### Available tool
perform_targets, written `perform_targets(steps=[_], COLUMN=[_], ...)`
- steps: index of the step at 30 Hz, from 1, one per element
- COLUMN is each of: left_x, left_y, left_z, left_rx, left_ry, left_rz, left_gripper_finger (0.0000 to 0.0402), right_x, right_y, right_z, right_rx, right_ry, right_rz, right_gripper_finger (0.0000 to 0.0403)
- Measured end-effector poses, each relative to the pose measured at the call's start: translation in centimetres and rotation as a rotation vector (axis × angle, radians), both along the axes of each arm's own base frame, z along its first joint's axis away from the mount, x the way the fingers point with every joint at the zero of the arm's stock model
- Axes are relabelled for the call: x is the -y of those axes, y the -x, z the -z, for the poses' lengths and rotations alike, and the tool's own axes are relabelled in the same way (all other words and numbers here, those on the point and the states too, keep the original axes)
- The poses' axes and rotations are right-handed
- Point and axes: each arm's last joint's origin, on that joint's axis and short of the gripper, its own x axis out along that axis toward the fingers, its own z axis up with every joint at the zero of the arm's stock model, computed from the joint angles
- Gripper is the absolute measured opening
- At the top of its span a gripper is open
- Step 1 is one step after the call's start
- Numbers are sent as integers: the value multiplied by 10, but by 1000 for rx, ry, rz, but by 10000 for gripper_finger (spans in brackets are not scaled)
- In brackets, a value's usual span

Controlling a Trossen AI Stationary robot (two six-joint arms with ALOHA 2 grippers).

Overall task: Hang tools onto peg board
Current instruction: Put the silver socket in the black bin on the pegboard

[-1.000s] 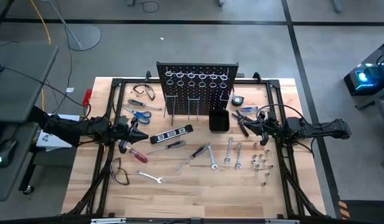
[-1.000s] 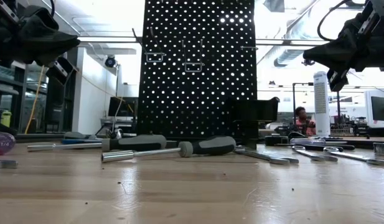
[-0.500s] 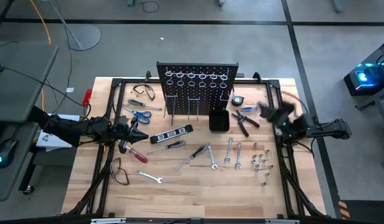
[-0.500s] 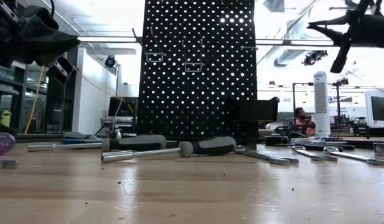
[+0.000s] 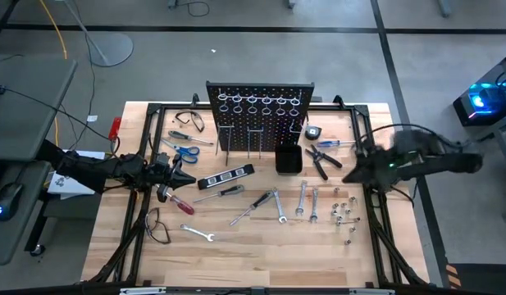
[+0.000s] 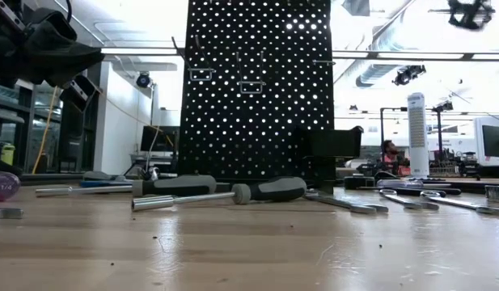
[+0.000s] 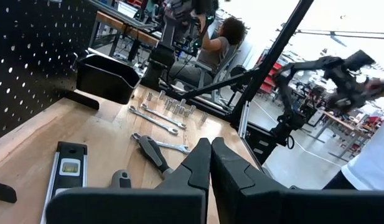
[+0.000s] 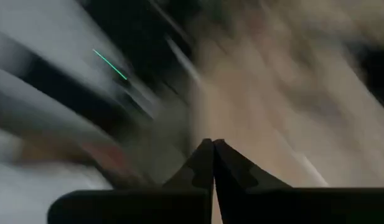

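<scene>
**Tools still flat on the table, both grippers shut and empty**

We saw one container on the table (image 5: 236,254): a small black box (image 5: 289,160) standing just in front of the peg board's right half. From above its inside was dark, and we could not tell whether anything lay in it.

The peg board (image 5: 260,115) stood upright at the far middle of the table, its face turned toward the near edge, with a row of silver rings (image 5: 259,102) across its top and thin hooks (image 5: 254,147) lower down. No tool hung on it.

The tools lay flat on the wood. The blue-handled scissors (image 5: 184,151) and a blue screwdriver (image 5: 189,138) lay to the left of the board, both running roughly left to right. A red-handled screwdriver (image 5: 177,204) lay near the left gripper, angled across the table. A level (image 5: 226,176) and a grey-handled screwdriver (image 5: 221,193) lay in front of the board, slanting up toward the right. Three wrenches (image 5: 300,201) in the middle ran roughly near-to-far, a further wrench (image 5: 198,233) lay nearer the front left, and dark pliers (image 5: 321,161) lay right of the box, angled.

The left gripper (image 5: 184,177) rested at the table's left side, its fingers (image 7: 204,165) pressed together on nothing. The right gripper (image 5: 356,172) was by the right edge, blurred in motion, its fingers (image 8: 211,162) together and empty.
</scene>
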Motion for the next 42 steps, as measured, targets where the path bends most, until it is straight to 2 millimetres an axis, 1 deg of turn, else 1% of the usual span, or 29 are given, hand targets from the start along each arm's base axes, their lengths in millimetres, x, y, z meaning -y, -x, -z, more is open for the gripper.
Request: perform_targets(steps=[2,3,5,7,10,13,15,17,20,25,27,29,32,34,37,38,40,42], left_x=[0,0,0,0,0,0,0,0,0,0,0,0,0,0,0,0,0,0], left_y=[0,0,0,0,0,0,0,0,0,0,0,0,0,0,0,0,0,0], left_z=[0,0,0,0,0,0,0,0,0,0,0,0,0,0,0,0,0,0], left_rx=[0,0,0,0,0,0,0,0,-1,0,-1,0,-1,-1,-1,-1,-1,-1], left_ry=[0,0,0,0,0,0,0,0,0,0,0,0,0,0,0,0,0,0], left_rz=[0,0,0,0,0,0,0,0,0,0,0,0,0,0,0,0,0,0], left_gripper_finger=[0,0,0,0,0,0,0,0,0,0,0,0,0,0,0,0,0,0], right_x=[-1,-2,-6,-11,-18,-23,-22,-21,-18,-15,-15,-17,-19,-19,-14,-13,-12,-12], right_y=[-4,-7,-16,-27,-38,-41,-41,-47,-52,-56,-61,-71,-79,-78,-69,-69,-76,-87], right_z=[7,11,20,34,63,92,108,110,112,117,118,118,118,121,128,130,135,142], right_rx=[-308,-430,-616,-752,-946,-1124,-1198,-1203,-1215,-1262,-1233,-1135,-1007,-1038,-1199,-1223,-1194,-1130], right_ry=[105,147,190,188,157,166,152,175,136,17,-61,-90,25,125,287,335,388,423], right_rz=[-29,-49,-75,-66,1,83,187,311,485,696,751,708,548,449,364,337,263,172], right_gripper_finger=[1,1,8,23,61,107,139,165,190,195,193,193,193,193,192,192,192,192])
